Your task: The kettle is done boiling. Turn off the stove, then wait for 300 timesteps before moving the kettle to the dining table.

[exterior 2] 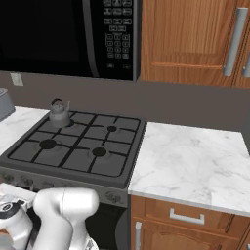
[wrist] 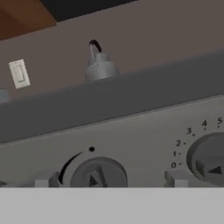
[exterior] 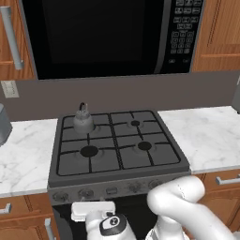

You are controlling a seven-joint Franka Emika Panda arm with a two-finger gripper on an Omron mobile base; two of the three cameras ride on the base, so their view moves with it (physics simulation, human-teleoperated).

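Sitting on the back-left burner of the stove (exterior: 117, 140), the kettle (exterior: 83, 120) is upright (loop handle up). Front knobs (wrist: 97, 174) line the stove panel; the hand view looks close at two of them. Tool low before the panel, its fingers visible wide apart in the hand view, so open. Marble worktop (exterior: 206, 136) flanks the stove, microwave (exterior: 108, 35) above.

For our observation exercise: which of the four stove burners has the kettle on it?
The back-left burner; the kettle sits there, the other three are bare.
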